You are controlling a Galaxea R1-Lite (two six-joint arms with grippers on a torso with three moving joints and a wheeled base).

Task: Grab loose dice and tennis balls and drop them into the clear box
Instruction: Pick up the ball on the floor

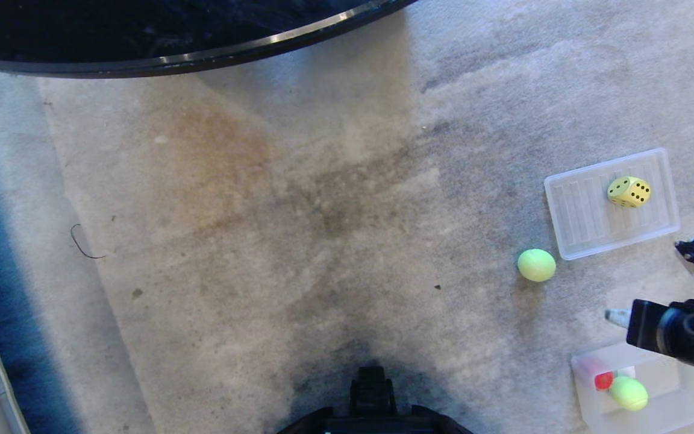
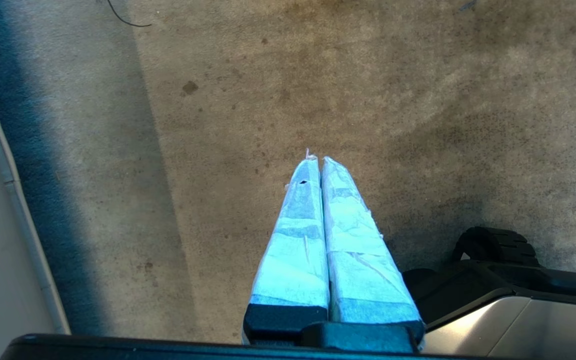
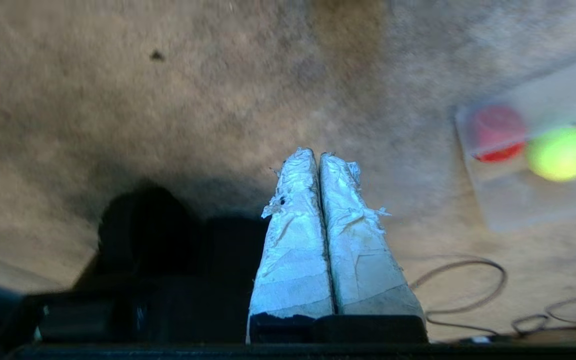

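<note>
The right hand [image 1: 615, 315], fingers together and empty, hovers beside the clear box [image 1: 582, 367], while the loose tennis ball [image 1: 536, 265] lies ahead of it on the carpet [image 1: 299, 229], likely next.

You have open carpet [image 1: 299, 241] across the middle and left. On the right, the loose tennis ball [image 1: 536, 265] lies just beside the flat lid [image 1: 582, 217], and the right claw [image 1: 615, 316] hangs above the clear box [image 1: 672, 416] rim.

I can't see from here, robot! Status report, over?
Both tools shut, empty: right tool, left tool. Clear box holds red die, one tennis ball. Second ball on carpet, yellow die on lid.
</note>
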